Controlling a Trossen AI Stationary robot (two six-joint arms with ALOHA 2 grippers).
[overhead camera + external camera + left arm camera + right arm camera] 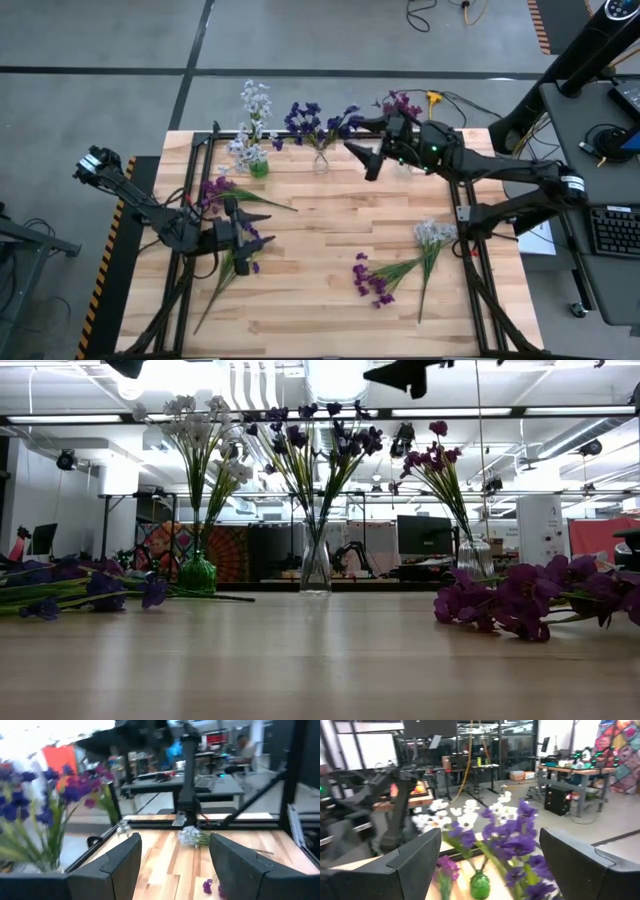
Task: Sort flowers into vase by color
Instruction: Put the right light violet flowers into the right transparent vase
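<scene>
Wooden table (320, 300) bears loose flowers (375, 280); my right gripper (362, 160) hovers spread wide by the vases (320, 160), my left gripper (255, 240) parted, empty above stems.

Bright, even light from above; ceiling strip lamps (330, 380) glare white in the low view. The worktop (330, 290) shows only soft shadows. Both wrist views smear with motion blur, background soft, near flowers (30, 805) unfocused.
</scene>
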